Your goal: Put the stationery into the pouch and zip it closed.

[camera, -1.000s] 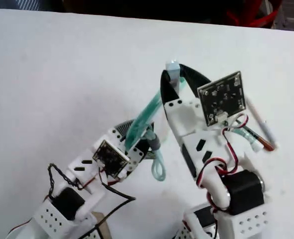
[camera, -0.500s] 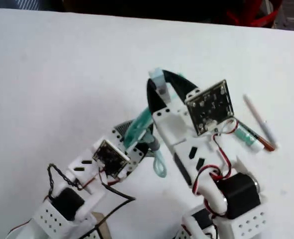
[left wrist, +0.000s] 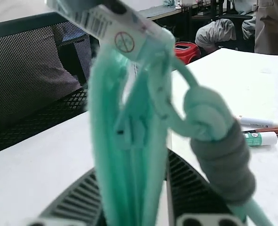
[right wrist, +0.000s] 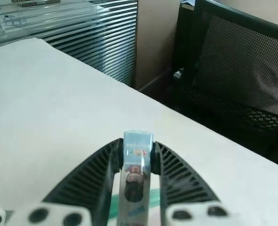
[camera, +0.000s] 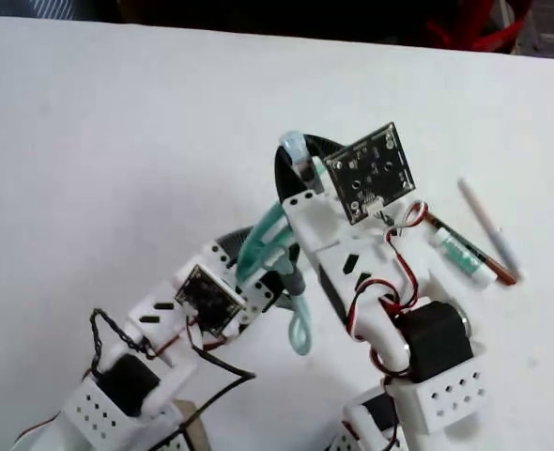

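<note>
The teal pouch [camera: 261,235] stands steeper now. The right gripper [camera: 297,158], clamped on a pale-blue labelled piece [right wrist: 138,155] at its top, has swung toward 9 o'clock. Meanwhile the left gripper [camera: 269,274] stays pinched on its lower end. The pens [camera: 474,252] at 3 o'clock aren't in yet, so loading hasn't started imo.

Far half and left side of the bench [camera: 89,113]: bare surface, open passage.
Middle, toward the near edge: crowded. The right pincer clamps the pale-blue labelled piece and the left pincer [camera: 258,263] the pouch [camera: 268,225], which spans and blocks the gap between the arms.
Toward the right edge: pens [camera: 488,225] and glue stick [camera: 465,258] lie just beside the right arm, leaving a narrow lane.
</note>
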Robot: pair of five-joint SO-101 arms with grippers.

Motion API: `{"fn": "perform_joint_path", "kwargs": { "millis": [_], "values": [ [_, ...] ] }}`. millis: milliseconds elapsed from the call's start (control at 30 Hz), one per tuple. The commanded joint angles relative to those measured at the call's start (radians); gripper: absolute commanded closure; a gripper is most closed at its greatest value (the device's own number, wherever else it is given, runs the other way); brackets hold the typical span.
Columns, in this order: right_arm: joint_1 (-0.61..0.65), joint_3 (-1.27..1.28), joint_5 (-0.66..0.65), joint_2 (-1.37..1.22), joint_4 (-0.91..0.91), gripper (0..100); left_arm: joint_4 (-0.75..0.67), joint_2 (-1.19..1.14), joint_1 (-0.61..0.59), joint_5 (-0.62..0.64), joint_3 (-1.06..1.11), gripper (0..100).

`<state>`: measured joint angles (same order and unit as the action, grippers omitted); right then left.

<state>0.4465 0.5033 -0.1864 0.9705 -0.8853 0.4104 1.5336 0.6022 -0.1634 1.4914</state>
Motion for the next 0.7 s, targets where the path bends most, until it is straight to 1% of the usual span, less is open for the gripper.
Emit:
{"fn": "perform_joint_path", "kwargs": {
  "millis": [0, 133, 233, 300, 400, 567, 600, 667],
  "values": [
    [-0.015, 0.000, 0.075, 0.010, 0.053, 98.1, 0.043, 0.007, 0.002, 0.000, -0.049, 87],
    [-0.019, 0.068, 0.173, 0.015, 0.166, 98.1, 0.055, 0.007, 0.001, 0.000, -0.057, 87],
    [-0.021, 0.153, 0.192, 0.016, 0.252, 98.1, 0.055, 0.007, 0.001, 0.000, -0.057, 87],
    [-0.021, 0.198, 0.201, 0.038, 0.271, 98.1, 0.055, 0.007, 0.001, 0.000, -0.057, 87],
    [-0.021, 0.253, 0.199, 0.125, 0.266, 98.1, 0.049, 0.007, -0.012, 0.000, -0.057, 87],
    [-0.013, 0.315, 0.192, 0.315, 0.179, 98.1, 0.043, 0.007, -0.048, 0.000, -0.068, 87],
    [-0.012, 0.319, 0.178, 0.331, 0.153, 98.1, 0.043, 0.007, -0.050, 0.000, -0.069, 87],
    [0.012, 0.321, 0.110, 0.335, 0.102, 98.1, 0.043, 0.007, -0.048, 0.000, -0.068, 87]
  ]
}}
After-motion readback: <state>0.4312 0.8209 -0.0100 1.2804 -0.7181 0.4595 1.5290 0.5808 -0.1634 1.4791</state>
